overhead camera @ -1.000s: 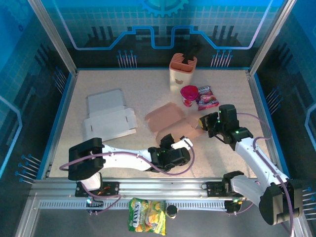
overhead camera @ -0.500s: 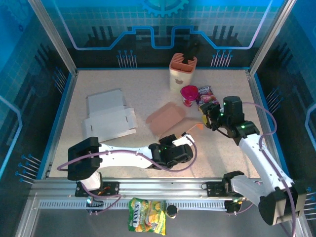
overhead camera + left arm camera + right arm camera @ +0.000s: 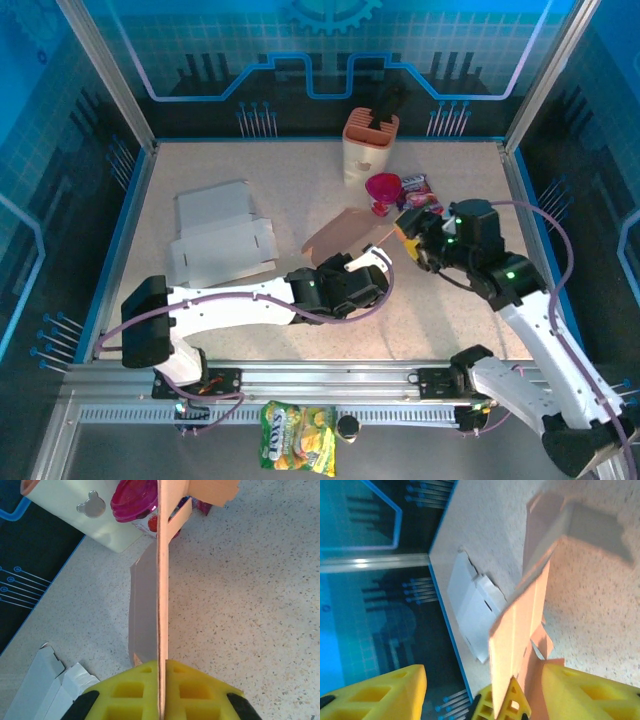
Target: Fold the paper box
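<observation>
The paper box is a flat brown cardboard blank (image 3: 345,232), raised off the table and tilted, in the middle of the top view. My left gripper (image 3: 372,262) holds its near edge. In the left wrist view the yellow fingers (image 3: 200,690) are pressed together on the thin cardboard edge (image 3: 162,580), which runs straight up the view. My right gripper (image 3: 412,240) is at the box's right end with its jaws apart. In the right wrist view the brown panel (image 3: 520,625) stands between its spread yellow fingers (image 3: 385,692) without touching them.
A white flat box blank (image 3: 215,240) lies at the left. At the back stand a beige holder (image 3: 368,145), a pink cup (image 3: 383,190) and a snack packet (image 3: 420,197). A snack bag (image 3: 298,435) lies on the front rail. Blue walls ring the table.
My left gripper has shut on the box's edge and lifted it up on edge. My right gripper has opened, let go of the box and risen towards the back.
</observation>
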Controlling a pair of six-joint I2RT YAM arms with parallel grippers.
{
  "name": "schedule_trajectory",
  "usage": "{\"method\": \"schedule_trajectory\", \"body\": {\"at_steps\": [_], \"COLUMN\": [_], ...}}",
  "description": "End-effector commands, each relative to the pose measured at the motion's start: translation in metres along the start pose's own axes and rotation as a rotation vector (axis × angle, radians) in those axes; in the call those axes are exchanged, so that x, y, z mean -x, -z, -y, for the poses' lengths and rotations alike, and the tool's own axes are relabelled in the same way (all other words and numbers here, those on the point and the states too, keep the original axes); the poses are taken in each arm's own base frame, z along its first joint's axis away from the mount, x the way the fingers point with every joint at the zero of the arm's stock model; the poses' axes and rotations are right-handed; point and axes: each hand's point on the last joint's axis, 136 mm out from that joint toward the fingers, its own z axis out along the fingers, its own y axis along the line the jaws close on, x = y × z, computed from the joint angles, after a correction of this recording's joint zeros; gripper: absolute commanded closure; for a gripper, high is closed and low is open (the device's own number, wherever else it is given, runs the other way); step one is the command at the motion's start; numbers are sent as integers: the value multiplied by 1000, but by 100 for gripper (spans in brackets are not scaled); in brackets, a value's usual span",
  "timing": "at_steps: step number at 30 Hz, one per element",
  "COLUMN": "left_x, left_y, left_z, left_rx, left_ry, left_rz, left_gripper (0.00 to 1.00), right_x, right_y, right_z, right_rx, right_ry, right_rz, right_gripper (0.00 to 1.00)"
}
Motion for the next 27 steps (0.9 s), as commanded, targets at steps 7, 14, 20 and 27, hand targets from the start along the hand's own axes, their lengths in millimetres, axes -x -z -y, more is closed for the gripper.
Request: {"method": "schedule_trajectory", "body": {"at_steps": [7, 14, 20, 27], "left_x": [12, 15, 20, 24], "left_y": [4, 7, 11, 54], "left_z": [-5, -6, -13, -49], "left_rx": [4, 6, 25, 13], "left_ry": [0, -4, 8, 241], "left_rz": [0, 10, 31, 145], "left_gripper": [100, 100, 100, 23], "right_x": [-11, -11, -13, -2], "right_y": [-33, -43, -49, -30], "right_z": [-2, -4, -5, -24], "right_rx": [-6, -7, 4, 47], "right_ry": [-48, -57, -77, -107], "right_rz": [-7, -17, -32, 28], "right_gripper": [50, 61, 100, 100]}}
